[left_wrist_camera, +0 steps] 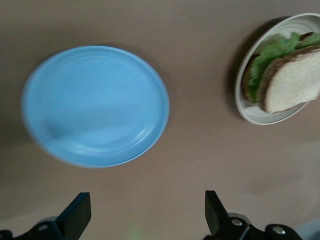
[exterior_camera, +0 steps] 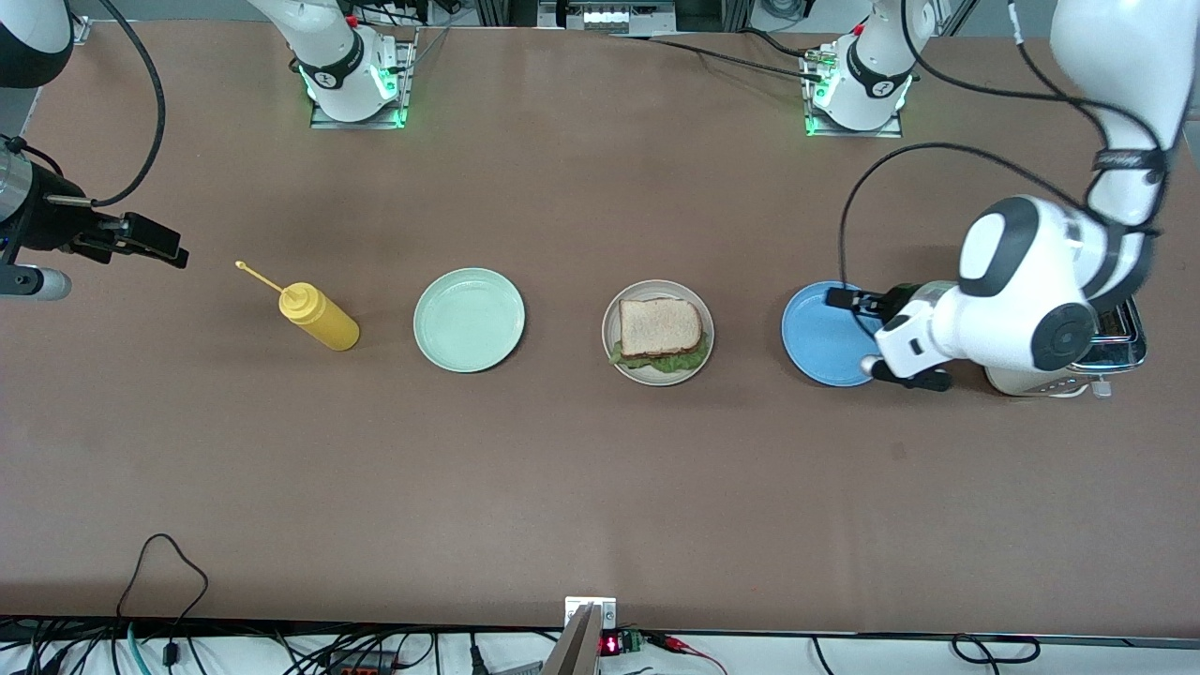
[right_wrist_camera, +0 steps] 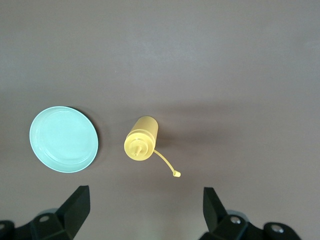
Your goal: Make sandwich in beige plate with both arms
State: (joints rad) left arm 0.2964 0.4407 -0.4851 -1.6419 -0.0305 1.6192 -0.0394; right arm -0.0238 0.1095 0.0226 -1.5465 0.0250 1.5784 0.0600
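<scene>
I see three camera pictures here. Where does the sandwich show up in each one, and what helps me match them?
Front view: the sandwich lies on the beige plate, mid-table, between the mint green plate and the blue plate.
Left wrist view: the sandwich sits at the picture's upper right edge, partly cut off.
Right wrist view: not in it.
Shared landmark: the blue plate links front and left wrist views; the mint green plate links front and right wrist views.
</scene>
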